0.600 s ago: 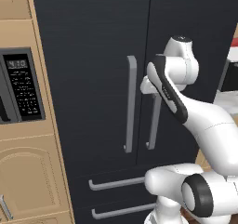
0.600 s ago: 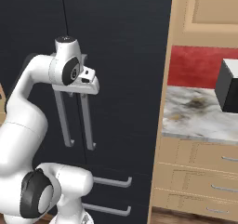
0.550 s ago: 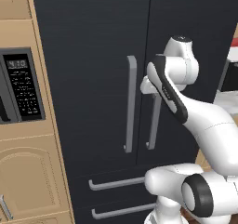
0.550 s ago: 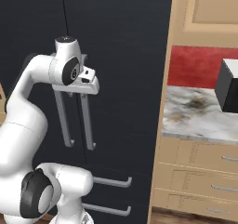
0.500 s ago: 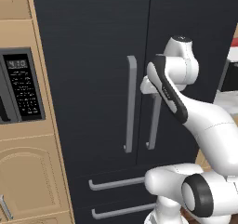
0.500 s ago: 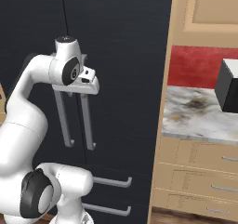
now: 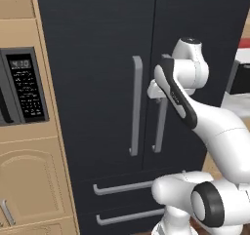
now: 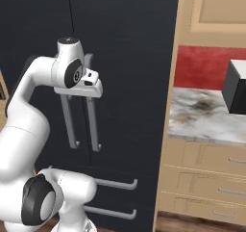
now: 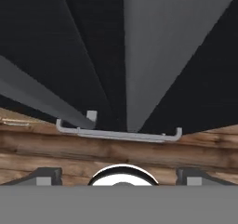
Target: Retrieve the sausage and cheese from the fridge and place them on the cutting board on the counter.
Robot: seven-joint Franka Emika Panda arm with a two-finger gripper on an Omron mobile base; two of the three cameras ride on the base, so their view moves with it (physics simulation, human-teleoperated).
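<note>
Right now I've got the gripper [image 8: 91, 88] spread wide and holding nothing, up against the right-door handle [image 7: 159, 124] of the closed fridge [image 7: 97, 44]; marble counter [image 8: 202, 115] sits off to the right

Fridge [image 8: 125, 58] doors closed, taking up the left and centre; its two vertical bar handles [image 8: 93, 135] sit at about 9 o'clock, with the two drawer handles [image 8: 115, 183] below toward 7 o'clock. The arm's hand [image 8: 79, 84] is up against the tops of the bar handles, fingers hidden behind the hand so I can't read the jaw state from this angle. Marble counter [image 8: 202, 115] at 3 o'clock over light wood drawers [image 8: 206, 178], a black box [image 8: 236, 89] on it at the right edge, red backsplash [image 8: 202, 67] behind.
</note>
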